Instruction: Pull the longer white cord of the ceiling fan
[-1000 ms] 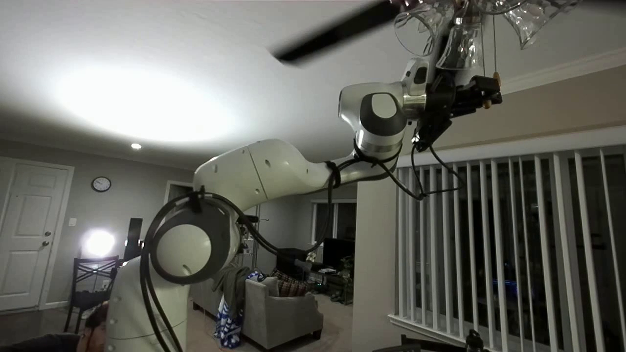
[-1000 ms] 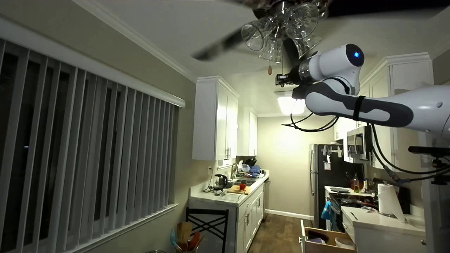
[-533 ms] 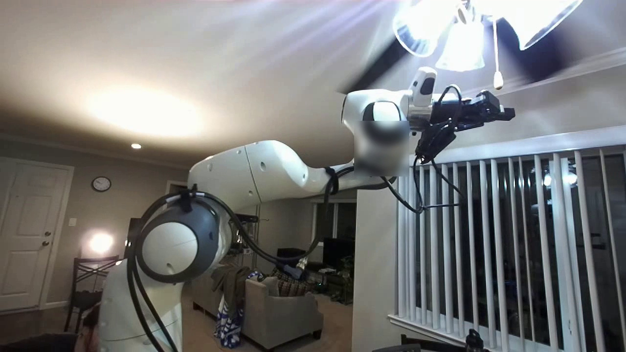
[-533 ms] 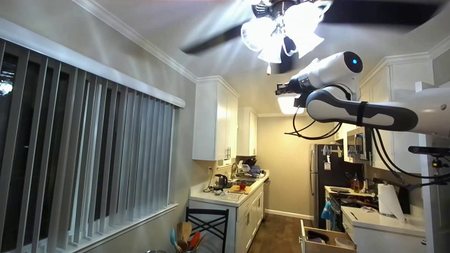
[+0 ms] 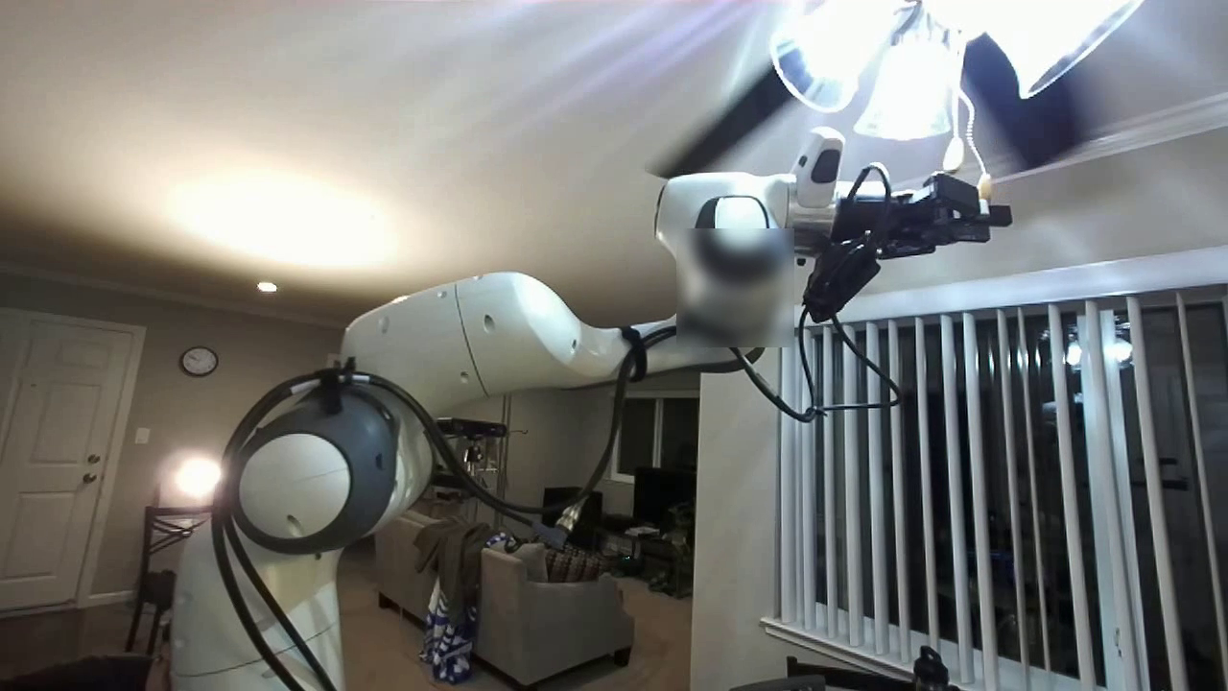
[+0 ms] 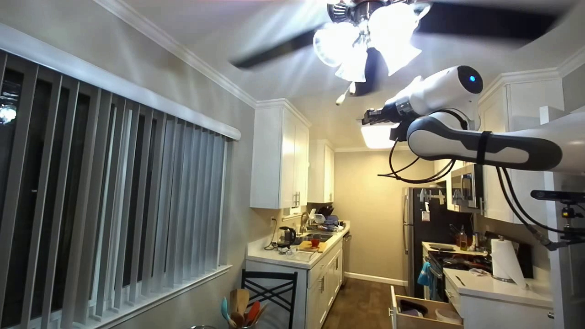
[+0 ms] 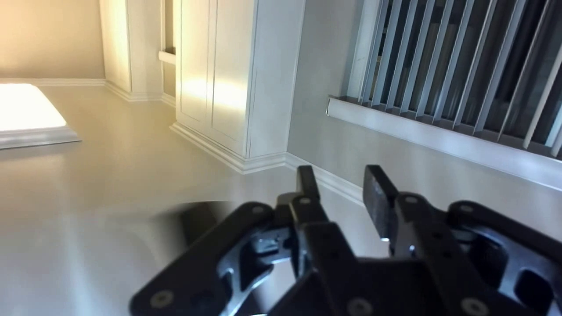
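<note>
Gripper point(image 7: 340, 177) below ceiling fan point(image 6: 367, 27) | jaws apart, nothing between | longer white cord point(image 5: 972, 127) hangs slanted | if it sways, we may catch nearby shorter cord point(image 5: 954, 151) instead

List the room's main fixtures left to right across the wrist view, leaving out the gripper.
Lit ceiling light → farther white cabinet → nearer white cabinet → vertical window blinds.

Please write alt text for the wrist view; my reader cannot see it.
A black gripper stands open at the bottom, nothing visible in its grip. The scene appears upside down: from left, a ceiling light, white cabinets and window blinds. A dark blur is probably a fan blade.
</note>
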